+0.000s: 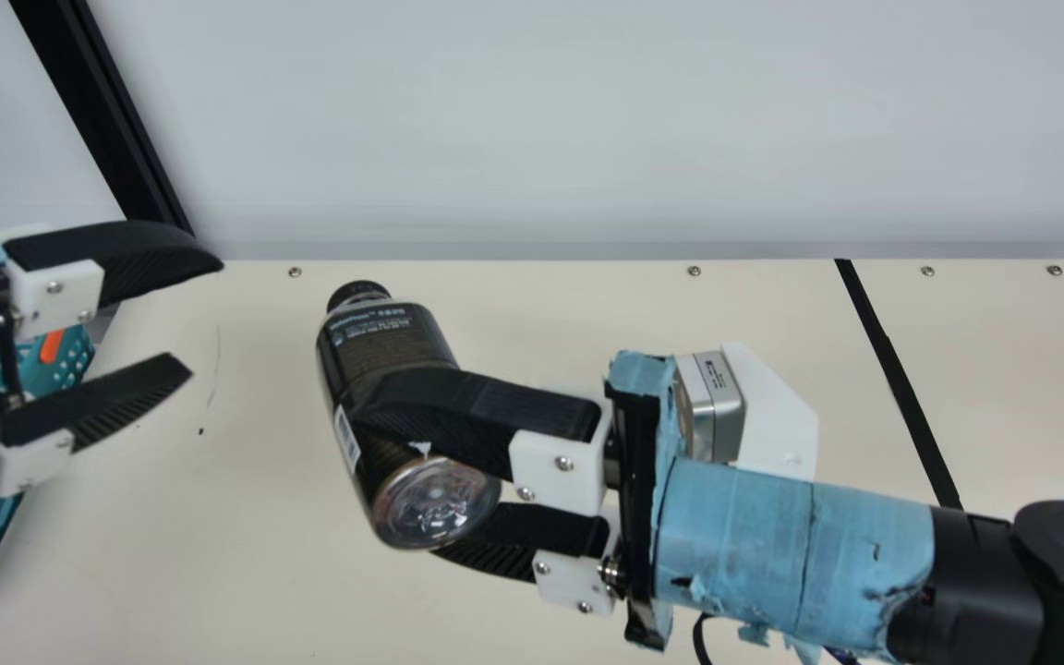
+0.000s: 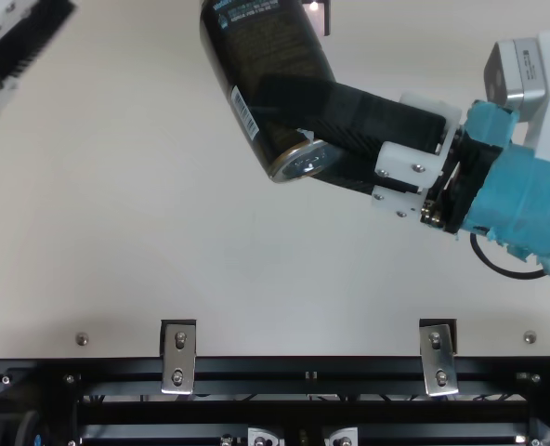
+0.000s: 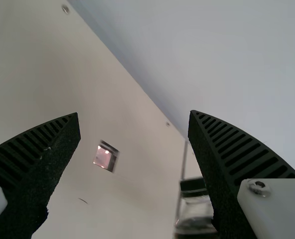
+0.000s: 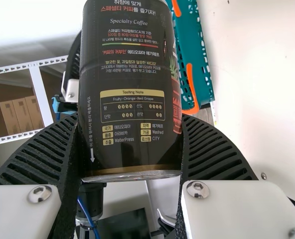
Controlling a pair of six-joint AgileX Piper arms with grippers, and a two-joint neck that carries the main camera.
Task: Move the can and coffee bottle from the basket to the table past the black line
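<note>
- The right gripper has its two black, ridged fingers squeezed on the coffee bottle, one on each side.
- The bottle is round and smooth like a fat tube. It tips over between those fingers, up off the table. Its black cap pokes out past the fingertips, and its shiny round bottom is close beside the fingers.
- The left gripper has its fingers wide apart, with nothing between them. They are curved, pointy and bumpy inside. The bottle is out past their tips, not touching.
- The teal basket has little holes and orange parts. It peeks out behind the left fingers, back from their tips.
- The table is flat, smooth and cream. The straight black line on it is well behind the right fingers, on the side away from their tips.
- Between the right fingers, the bottle's dark side has rows of tiny white and red words, a box with a gold edge and small gold tags.
- A white label with stripes is stuck on near the right fingertips.
</note>
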